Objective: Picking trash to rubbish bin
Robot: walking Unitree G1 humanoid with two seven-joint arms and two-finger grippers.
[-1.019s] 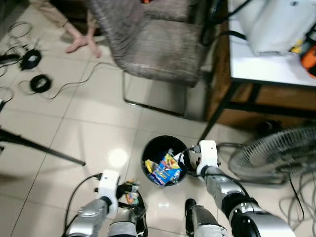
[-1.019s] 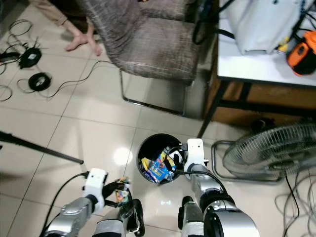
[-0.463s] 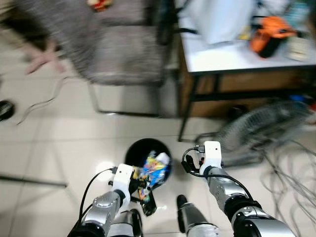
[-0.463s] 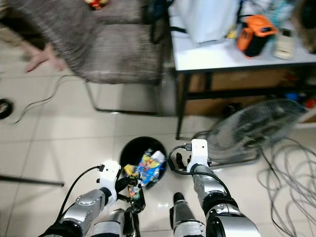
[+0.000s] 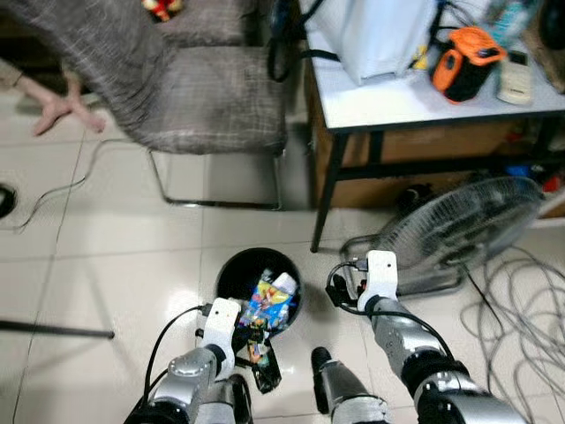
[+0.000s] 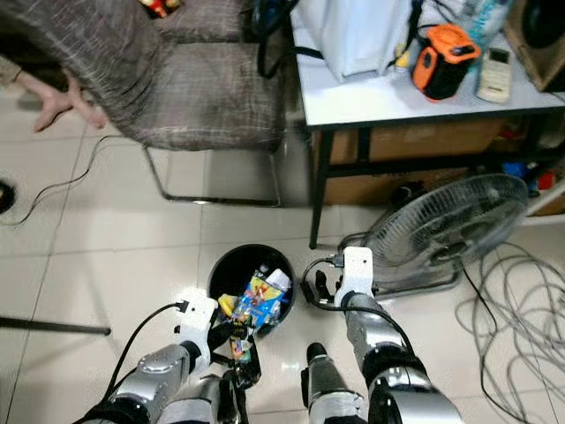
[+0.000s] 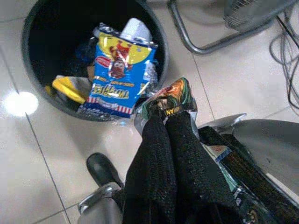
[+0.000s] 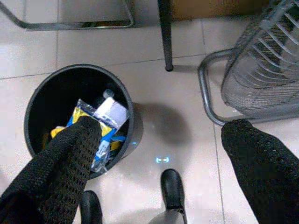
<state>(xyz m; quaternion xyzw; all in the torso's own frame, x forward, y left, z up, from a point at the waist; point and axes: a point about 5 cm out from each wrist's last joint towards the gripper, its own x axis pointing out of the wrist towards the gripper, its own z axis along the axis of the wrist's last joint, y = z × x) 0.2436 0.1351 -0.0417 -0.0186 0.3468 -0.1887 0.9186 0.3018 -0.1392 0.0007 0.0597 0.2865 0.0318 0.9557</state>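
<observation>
A black round rubbish bin (image 5: 228, 265) stands on the tiled floor, holding a blue snack bag (image 7: 119, 74) and other wrappers. My left gripper (image 7: 166, 119) is shut on a crumpled dark foil wrapper (image 7: 174, 94). It hovers just outside the bin's near rim (image 7: 60, 109). More wrapper foil trails under the fingers (image 7: 187, 158). My right gripper (image 8: 159, 154) is open with its fingers wide apart and nothing between them. It hangs to the right of the bin (image 8: 37, 100), between it and the fan base.
A floor fan (image 5: 459, 230) lies close on the right, with loose cables (image 5: 521, 300) beyond it. A grey chair (image 5: 177, 97) and a white table (image 5: 397, 102) on black legs stand behind the bin. A person's bare feet rest on the floor at far left. My black feet (image 8: 173, 184) are below.
The camera has swung right and steadied. My left gripper carried the wrapper from the bin's lower left up to its near rim. The right gripper drew slightly away from the bin.
</observation>
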